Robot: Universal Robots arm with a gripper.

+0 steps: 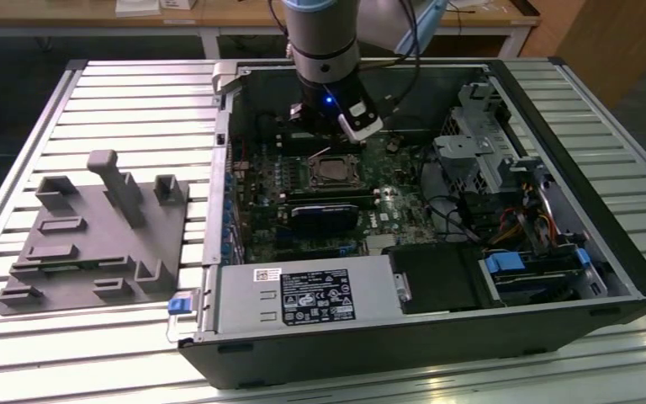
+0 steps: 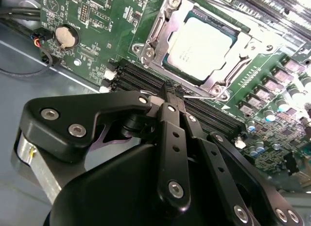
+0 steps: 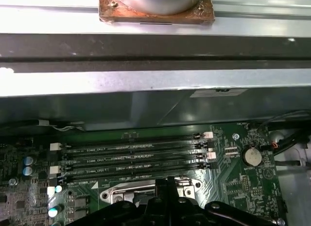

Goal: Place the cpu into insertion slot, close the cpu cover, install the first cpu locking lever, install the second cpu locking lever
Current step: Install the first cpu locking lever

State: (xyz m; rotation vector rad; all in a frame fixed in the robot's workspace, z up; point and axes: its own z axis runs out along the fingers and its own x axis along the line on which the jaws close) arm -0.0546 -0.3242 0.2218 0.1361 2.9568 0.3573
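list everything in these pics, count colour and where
cpu: one, silvery, middle of the board
cover: one, silvery frame, around the cpu
board: one, green, inside the case
memory slots: two banks, black, one on each side of the cpu
coin cell: one, silver, on the board
case: one, black, open, on the table
table: one, silver, slatted
fixture: one, grey, on the exterior view's left of the case
arm: one, grey, above the board
gripper: one, black, shut, over the memory slots
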